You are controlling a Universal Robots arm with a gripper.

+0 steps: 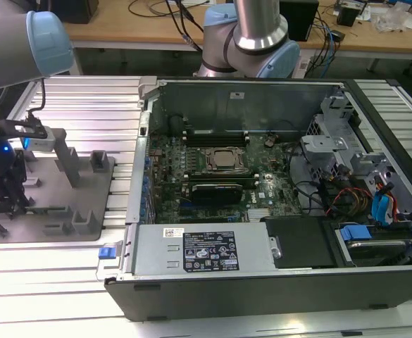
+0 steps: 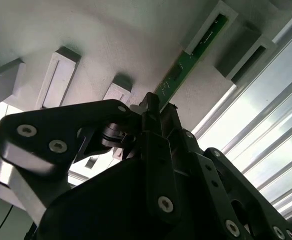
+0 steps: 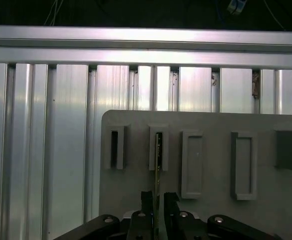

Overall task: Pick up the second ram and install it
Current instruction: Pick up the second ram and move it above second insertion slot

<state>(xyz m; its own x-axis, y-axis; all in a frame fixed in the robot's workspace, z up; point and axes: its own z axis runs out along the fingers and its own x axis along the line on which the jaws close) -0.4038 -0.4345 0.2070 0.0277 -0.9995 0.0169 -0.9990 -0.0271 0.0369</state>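
Two fingers (image 3: 146, 201) of the gripper (image 3: 158, 200) stood set narrow, one on each side of the second ram (image 3: 158, 150). In the first wrist view a thin dark sliver showed between each finger and the board, so I judged them close about it but not clamped. The stick sat right in the gripper's mouth, not off to either side.

Its long axis ran straight out from between the fingers, thin edge toward that camera, to a slotted grey block (image 3: 164, 150) where its far end sat in the slot. In the second wrist view the same board showed its green face and dark chips, slanting away from the fingers to that block. Whether it lay along the plate or rose up from it, I could not tell.

Neighbouring blocks (image 3: 191, 165) stood in a row on either side of it, none of them holding a green board that I could see. All this was on the grey fixture plate (image 1: 47, 201), which rested on the slatted aluminium table (image 1: 100, 113). The open computer case (image 1: 276, 296) lay well apart, toward the exterior view's right.
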